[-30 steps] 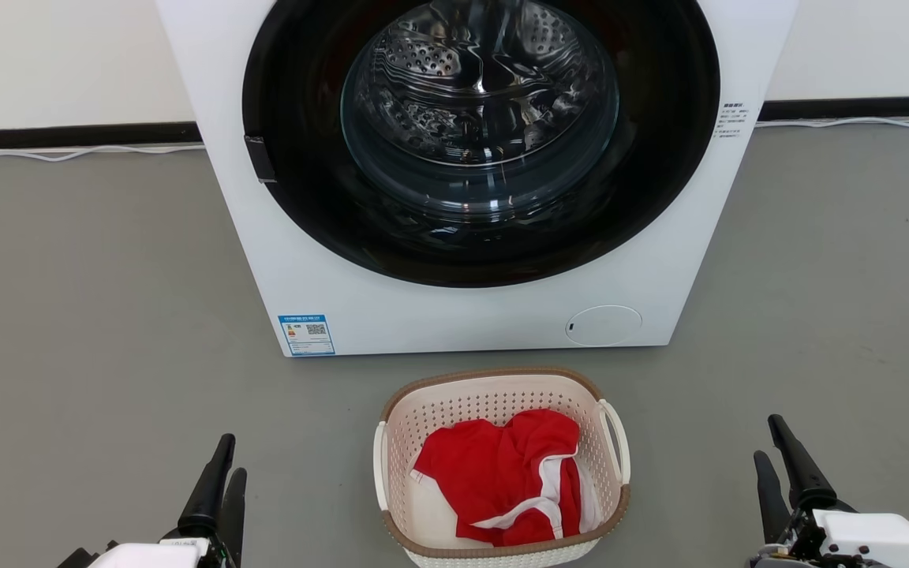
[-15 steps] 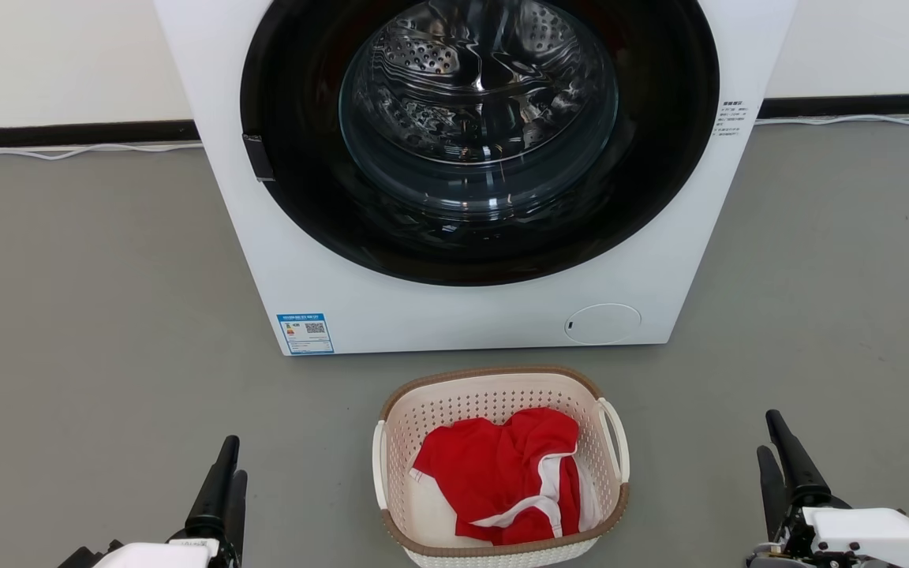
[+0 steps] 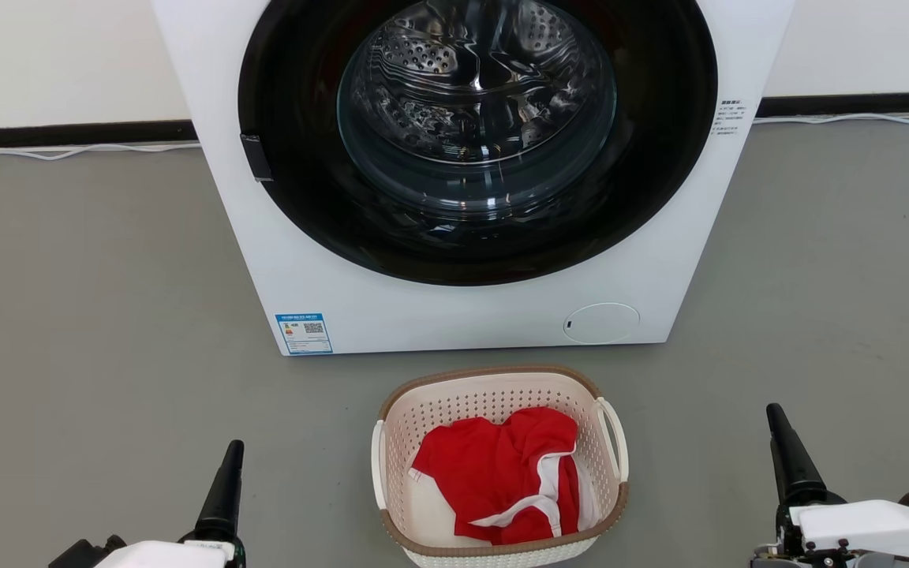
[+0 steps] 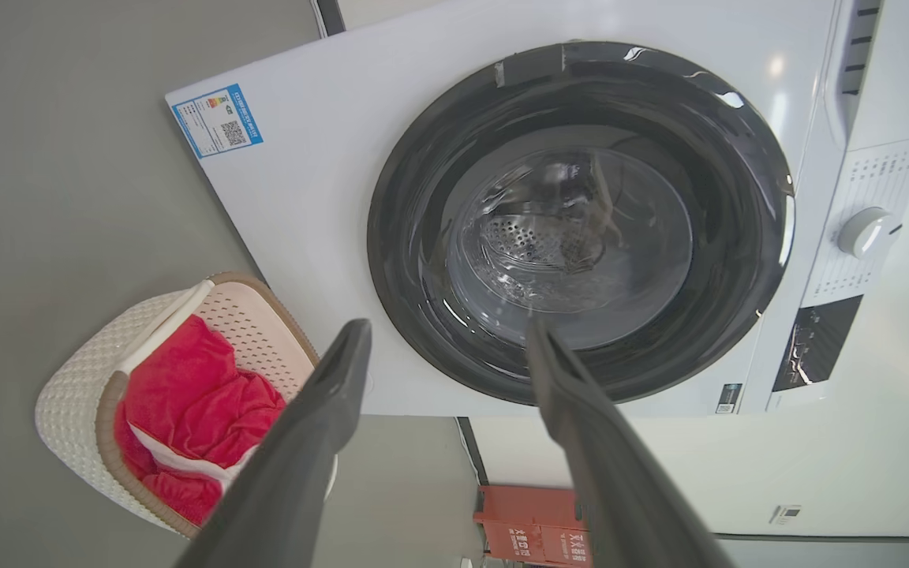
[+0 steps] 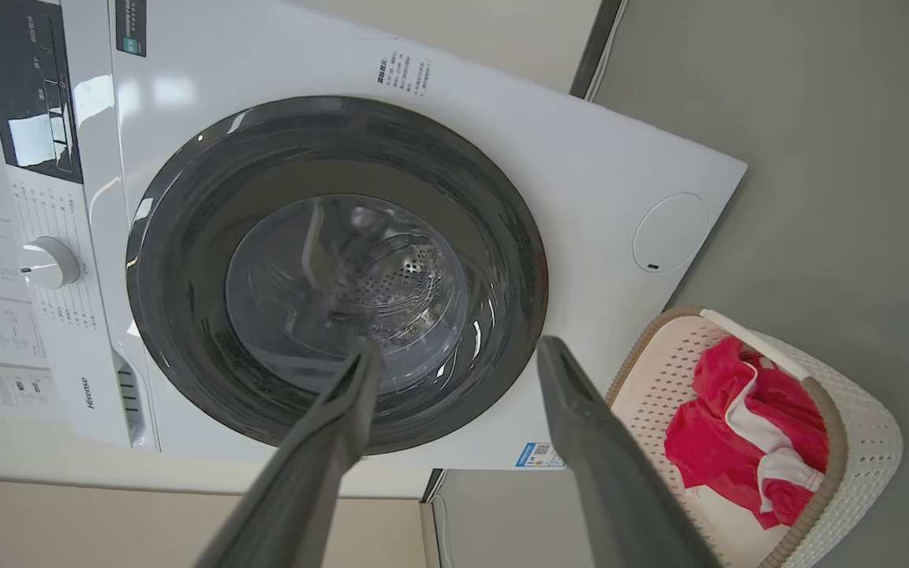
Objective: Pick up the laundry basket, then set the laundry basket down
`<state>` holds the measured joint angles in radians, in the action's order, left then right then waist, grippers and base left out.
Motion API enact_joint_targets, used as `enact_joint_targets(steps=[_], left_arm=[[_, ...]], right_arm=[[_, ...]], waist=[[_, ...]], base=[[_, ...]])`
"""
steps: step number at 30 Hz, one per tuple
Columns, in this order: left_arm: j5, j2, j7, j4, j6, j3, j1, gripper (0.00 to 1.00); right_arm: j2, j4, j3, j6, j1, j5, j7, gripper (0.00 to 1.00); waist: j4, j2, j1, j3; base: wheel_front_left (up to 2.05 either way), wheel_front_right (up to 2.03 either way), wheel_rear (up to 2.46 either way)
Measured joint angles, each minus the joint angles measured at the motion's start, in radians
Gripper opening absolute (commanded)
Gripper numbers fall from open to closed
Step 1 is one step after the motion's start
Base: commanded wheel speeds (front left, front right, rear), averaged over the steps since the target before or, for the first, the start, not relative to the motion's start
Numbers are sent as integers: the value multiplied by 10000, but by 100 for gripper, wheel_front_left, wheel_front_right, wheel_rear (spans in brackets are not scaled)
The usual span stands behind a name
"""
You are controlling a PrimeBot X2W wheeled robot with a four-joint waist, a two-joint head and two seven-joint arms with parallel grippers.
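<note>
1. Two grippers, your left gripper point(image 4: 447, 331) and right gripper point(image 5: 458, 347), both hold their fingers spread apart, empty.
2. Your laundry basket point(image 3: 454, 406) sits just before the washer point(image 3: 439, 315), between both grippers, touching neither.

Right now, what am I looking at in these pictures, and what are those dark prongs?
This is a wheeled robot with two arms. One picture comes from a camera on its head, looking down at a grey floor. A white washing machine with a round glass door stands ahead. In front of it sits a small cream basket with a red garment inside. The dark prongs are the robot's hands: the left claw and the right claw, one on each side of the basket and not touching it. The other two pictures come from a camera on each wrist, looking along the prongs. Both claws are open and hold nothing.
</note>
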<state>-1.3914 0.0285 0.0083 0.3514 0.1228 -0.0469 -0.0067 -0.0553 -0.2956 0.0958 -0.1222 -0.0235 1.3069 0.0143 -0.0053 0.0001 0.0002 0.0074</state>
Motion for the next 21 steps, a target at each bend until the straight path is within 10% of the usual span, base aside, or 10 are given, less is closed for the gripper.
enact_joint_targets(steps=[21], left_arm=[[2995,33,-552,-242,-174,280,-6,100]], right_arm=[[-276,334,-299,-6,-12,-3728,-587,100]], waist=[[-34,0,-1,34]], base=[[0,0,0]])
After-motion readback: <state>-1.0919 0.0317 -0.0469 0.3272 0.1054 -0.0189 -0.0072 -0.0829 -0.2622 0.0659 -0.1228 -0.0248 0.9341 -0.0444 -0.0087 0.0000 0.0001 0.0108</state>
